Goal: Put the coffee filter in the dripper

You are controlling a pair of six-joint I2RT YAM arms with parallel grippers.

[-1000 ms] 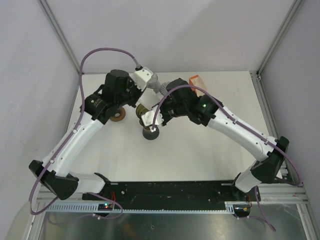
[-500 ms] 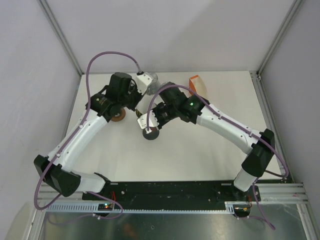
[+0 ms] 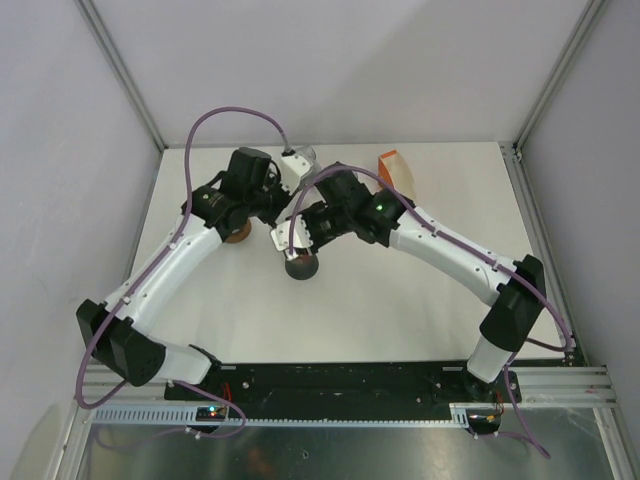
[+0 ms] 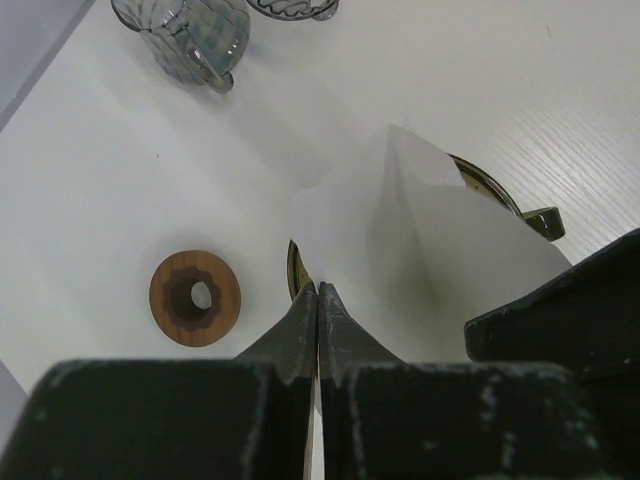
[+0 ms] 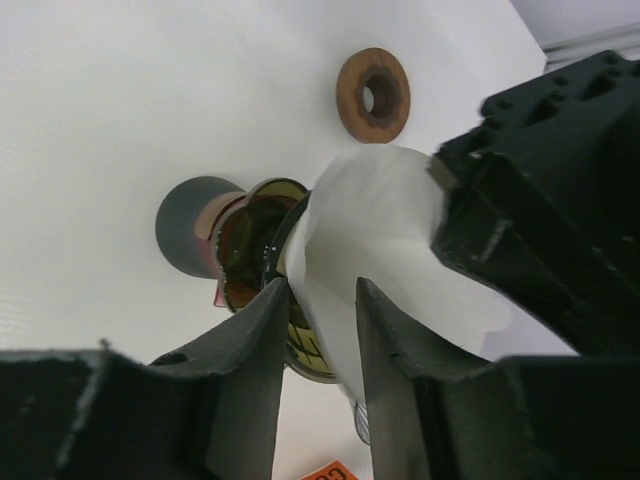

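A white paper coffee filter [image 4: 420, 240] stands opened as a cone in the olive-tinted dripper [image 4: 490, 185]. My left gripper [image 4: 318, 298] is shut on the filter's near edge. In the right wrist view the filter [image 5: 390, 215] rises out of the dripper [image 5: 250, 255], which sits on a dark grey round base [image 5: 185, 230]. My right gripper [image 5: 320, 300] is open, its fingers [image 5: 255, 330] straddling the filter's wall at the dripper rim. In the top view both grippers, left [image 3: 278, 198] and right [image 3: 300, 232], meet over the dripper and hide it; only the grey base [image 3: 300, 266] shows.
A wooden ring [image 4: 195, 298] lies on the table left of the dripper, partly visible in the top view [image 3: 236, 233]. A glass server [image 4: 185, 35] stands farther back. An orange box [image 3: 396, 169] stands at the back right. The table's back edge and frame posts are close behind.
Both arms have moved a little lower and drawn closer together over the dripper. The grey base has stayed in place.
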